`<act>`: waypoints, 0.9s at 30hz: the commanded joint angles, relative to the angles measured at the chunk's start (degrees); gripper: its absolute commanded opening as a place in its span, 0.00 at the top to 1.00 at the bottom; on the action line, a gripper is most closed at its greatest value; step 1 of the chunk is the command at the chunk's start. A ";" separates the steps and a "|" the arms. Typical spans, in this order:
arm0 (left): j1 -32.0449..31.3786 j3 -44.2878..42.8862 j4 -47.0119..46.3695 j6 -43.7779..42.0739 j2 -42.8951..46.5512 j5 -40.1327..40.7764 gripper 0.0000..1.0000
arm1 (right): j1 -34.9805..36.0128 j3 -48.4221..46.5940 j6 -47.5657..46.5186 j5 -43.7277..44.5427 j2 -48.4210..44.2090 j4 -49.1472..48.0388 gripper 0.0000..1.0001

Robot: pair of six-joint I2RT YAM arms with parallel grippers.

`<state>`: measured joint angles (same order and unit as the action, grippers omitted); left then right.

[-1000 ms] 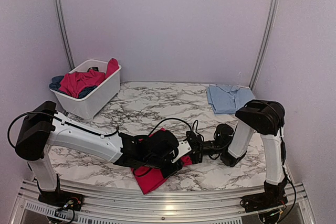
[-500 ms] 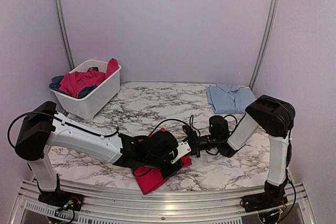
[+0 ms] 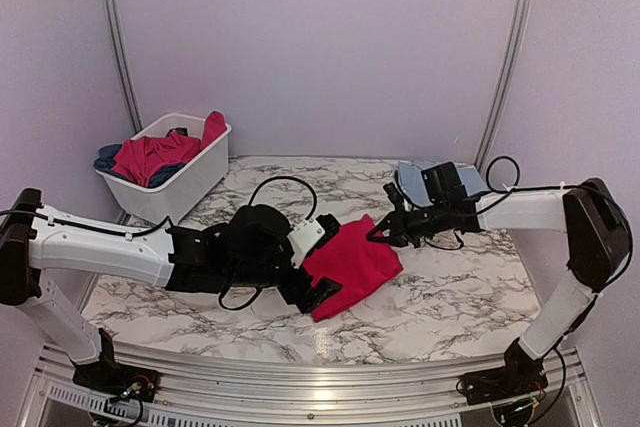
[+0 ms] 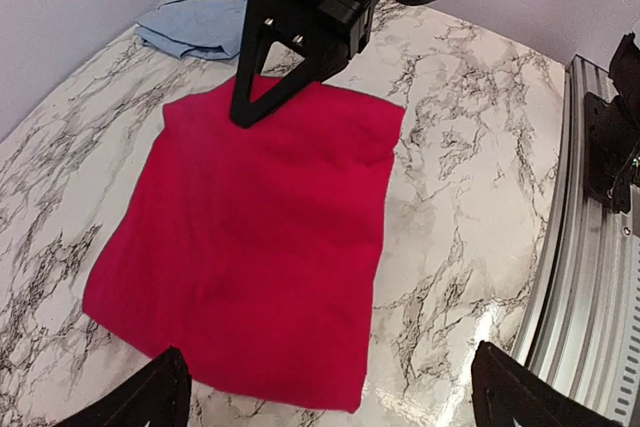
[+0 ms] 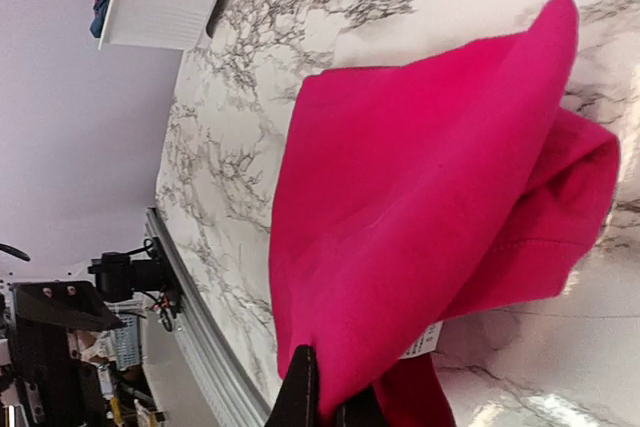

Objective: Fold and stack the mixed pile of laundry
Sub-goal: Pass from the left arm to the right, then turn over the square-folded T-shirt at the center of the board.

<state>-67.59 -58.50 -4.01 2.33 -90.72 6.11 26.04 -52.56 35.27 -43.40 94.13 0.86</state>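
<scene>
A bright red garment (image 3: 352, 263) hangs from my right gripper over the marble table (image 3: 450, 297), folded over. My right gripper (image 3: 380, 235) is shut on its far right corner, and in the right wrist view that red cloth (image 5: 420, 197) is lifted and pinched between the fingertips (image 5: 303, 392). My left gripper (image 3: 315, 295) stands open at the garment's near left edge; its wrist view shows the red garment (image 4: 250, 247) ahead of the wide-apart jaws (image 4: 330, 402), with nothing between them. A folded light blue shirt (image 3: 418, 185) lies at the back right, partly behind the right arm.
A white plastic basket (image 3: 190, 192) at the back left holds red and dark blue garments (image 3: 150, 157). An aluminium rail (image 3: 300, 387) runs along the table's near edge, and upright metal posts (image 3: 118, 47) stand at the back corners.
The right gripper shut on the red garment and drew it right and away from the near edge. The left gripper opened, let go, and pulled back left. The garment now hangs from the right gripper.
</scene>
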 commanded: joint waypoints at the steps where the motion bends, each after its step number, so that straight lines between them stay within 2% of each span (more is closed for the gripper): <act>1: 2.82 3.88 -1.09 1.97 3.90 1.14 0.01 | -5.82 -9.92 -18.80 11.47 -4.55 26.44 1.00; 4: 4.27 5.72 -1.50 2.19 5.27 1.89 0.01 | -9.46 -17.47 -24.72 20.20 -6.24 35.67 1.00; 6: 4.85 6.61 -1.71 2.31 5.94 2.24 0.01 | -10.40 -21.18 -26.48 24.07 -7.33 38.33 1.00; 11: 6.24 8.39 -2.09 2.80 7.28 3.65 0.01 | -8.93 -32.62 -31.29 39.65 -8.21 47.18 1.00; 15: 7.77 9.70 -2.28 3.48 8.04 5.39 0.01 | -0.92 -38.60 -33.91 52.96 -3.69 51.36 1.00; 19: 9.32 10.66 -1.09 4.18 9.00 7.59 0.01 | 6.67 -38.51 -33.43 62.54 5.52 52.05 1.00; 23: 10.67 12.14 -0.63 5.97 12.41 8.67 0.01 | 14.25 -42.02 -32.77 64.19 18.02 51.40 1.00; 27: 12.84 14.11 -0.15 8.53 16.61 9.23 0.01 | 20.98 -51.41 -33.40 64.12 28.19 51.63 1.00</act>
<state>-56.51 -45.91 -4.60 7.75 -78.72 13.41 41.36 -95.42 2.85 17.63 116.53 50.24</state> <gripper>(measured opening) 0.989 0.006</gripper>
